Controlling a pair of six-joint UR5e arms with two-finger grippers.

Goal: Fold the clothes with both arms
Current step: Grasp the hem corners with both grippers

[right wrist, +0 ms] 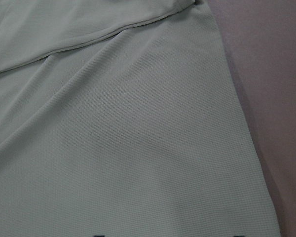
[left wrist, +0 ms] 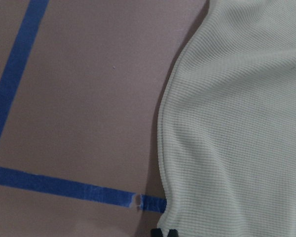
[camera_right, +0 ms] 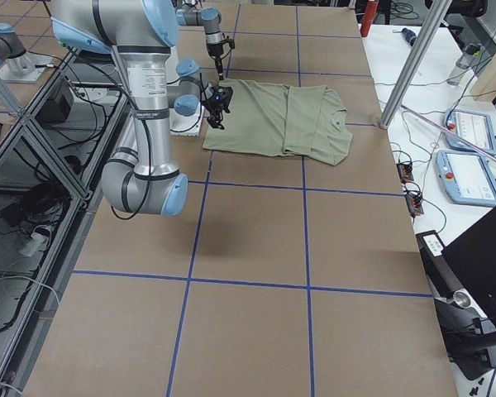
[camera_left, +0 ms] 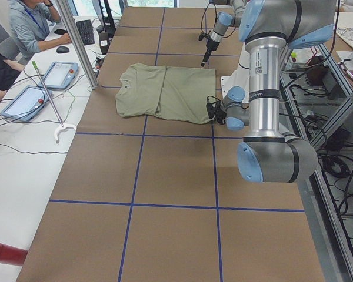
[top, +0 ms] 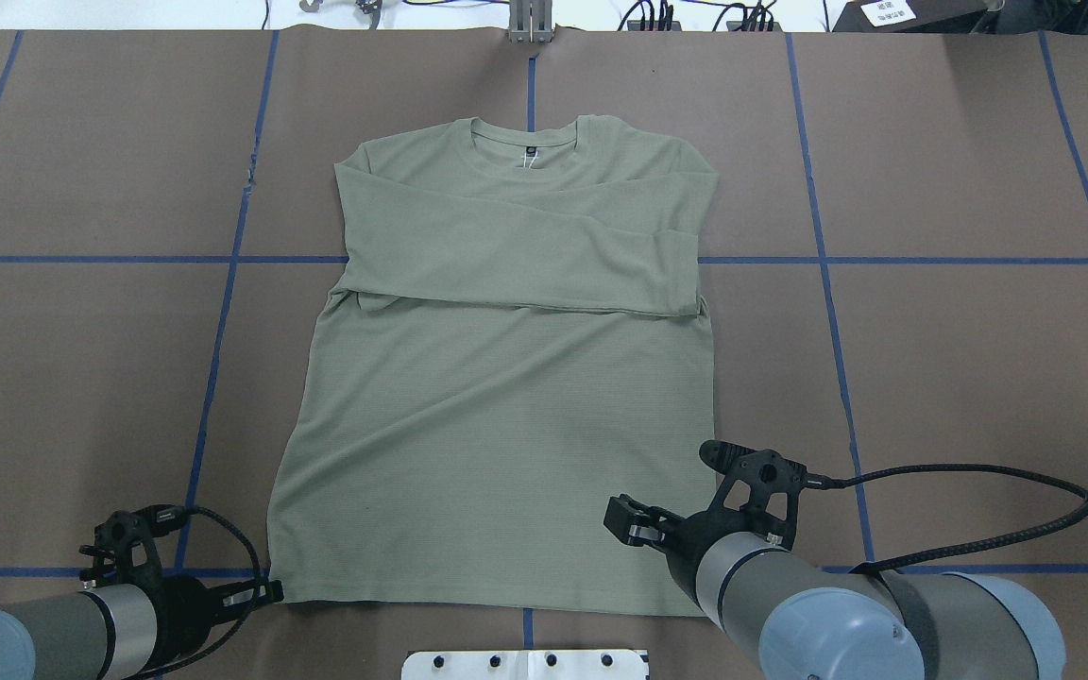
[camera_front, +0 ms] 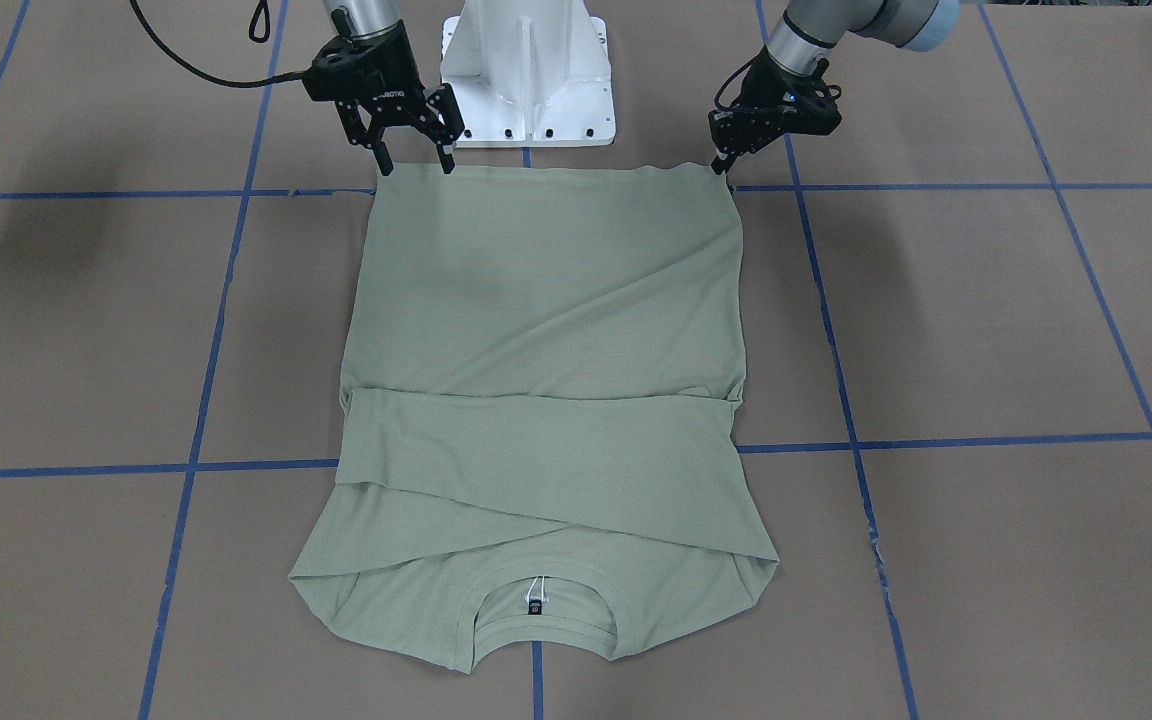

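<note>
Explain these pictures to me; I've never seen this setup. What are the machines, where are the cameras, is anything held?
Two robot arms share a white base at a brown table taped into blue squares. Four pictures come from fixed cameras: facing the robot, over its shoulders, and at each table end; two come from wrist cameras. A sage-green shirt lies flat, sleeves folded across the chest, collar away from the robot. The right gripper is open at the hem. The left gripper looks closed at the other hem corner; whether it pinches cloth, I cannot tell.
</note>
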